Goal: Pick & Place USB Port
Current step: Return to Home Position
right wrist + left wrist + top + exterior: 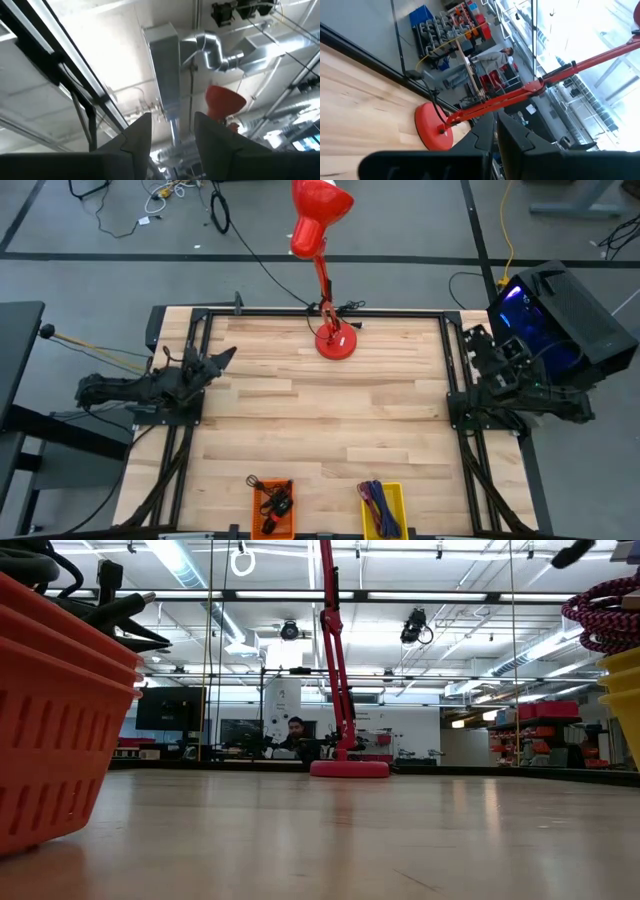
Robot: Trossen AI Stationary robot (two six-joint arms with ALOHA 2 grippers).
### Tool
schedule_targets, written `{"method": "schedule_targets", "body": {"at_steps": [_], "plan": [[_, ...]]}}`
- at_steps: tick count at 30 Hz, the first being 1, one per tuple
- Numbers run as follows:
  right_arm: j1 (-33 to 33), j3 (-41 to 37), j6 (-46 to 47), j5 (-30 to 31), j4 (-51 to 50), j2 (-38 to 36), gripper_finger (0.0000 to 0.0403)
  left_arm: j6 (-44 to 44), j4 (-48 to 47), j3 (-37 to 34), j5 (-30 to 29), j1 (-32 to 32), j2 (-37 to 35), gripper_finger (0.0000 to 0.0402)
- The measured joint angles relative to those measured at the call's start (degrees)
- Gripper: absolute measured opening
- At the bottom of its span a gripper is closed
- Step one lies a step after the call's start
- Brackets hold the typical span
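Observation:
An orange bin [272, 508] at the table's near edge holds small black devices with cords [277, 502]; which of them is the USB port I cannot tell. Beside it, a yellow bin [382, 508] holds coiled red and purple cables [375, 498]. In the low view the orange bin [50, 710] is at the left and the yellow bin [625, 700] at the right. My left gripper [225, 358] rests at the table's left edge, shut, holding nothing [495, 134]. My right gripper [474, 340] is raised at the right edge, open and holding nothing [172, 132].
A red desk lamp stands with its base [335, 342] near the middle of the table's far edge, its head [318, 215] leaning beyond it. Bare wood [330, 420] lies between the arms. A dark computer case [560, 315] sits off the right side. A person [296, 735] is in the room behind.

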Motion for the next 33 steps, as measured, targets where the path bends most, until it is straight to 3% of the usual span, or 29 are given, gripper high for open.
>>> {"method": "schedule_targets", "body": {"at_steps": [6,9,18,29,33], "plan": [[-0.01,-10.06,0.0,0.1,4.62,-8.53,0.015,-0.02,0.0,0.0,0.0,-0.02,0.0,0.0025],[-0.04,-9.43,-0.2,0.47,-2.95,-9.79,0.015,-0.02,-0.01,0.0,0.01,-0.02,0.0,0.0025],[-0.07,-9.95,0.0,0.92,-13.14,-9.06,0.015,-0.02,-0.02,-0.02,0.02,-0.02,0.02,0.0025],[-0.07,-9.95,-0.11,0.92,-18.83,-8.78,0.015,-0.02,-0.1,-0.02,0.02,-0.02,0.22,0.0025],[-0.07,-9.92,-9.12,0.71,-20.89,-8.78,0.015,3.47,-0.42,-0.02,-0.72,-0.02,0.24,0.0025]]}}
